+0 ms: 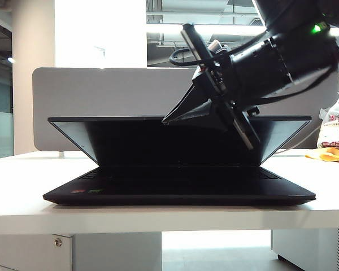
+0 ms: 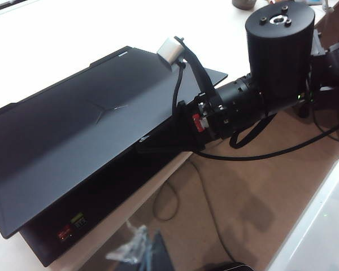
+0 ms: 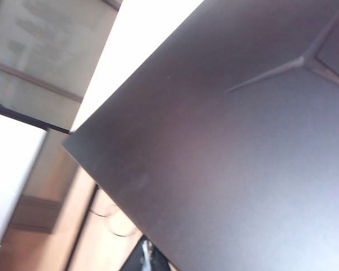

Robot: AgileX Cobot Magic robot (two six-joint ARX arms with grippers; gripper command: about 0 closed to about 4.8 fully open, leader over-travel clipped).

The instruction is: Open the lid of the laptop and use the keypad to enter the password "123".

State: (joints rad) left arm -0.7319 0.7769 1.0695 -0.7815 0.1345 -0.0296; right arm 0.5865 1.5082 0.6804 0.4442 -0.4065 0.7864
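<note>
White desk (image 1: 22,169) under office ceiling lights carries the laptop (image 1: 175,192), which sits centred on it. You see the matte-black lid (image 1: 130,138) raised only partway; full opening and all keying remain. Right gripper (image 1: 183,113), jaws pressed together, meets the lid's front edge. Left gripper's jaws are shut on nothing.

The laptop (image 1: 181,189) sits along the tabletop's (image 1: 22,186) front edge, its lid (image 1: 130,138) partly raised. The right hand (image 1: 183,114) meets the lid's front edge; a divider (image 1: 101,96) stands behind.
</note>
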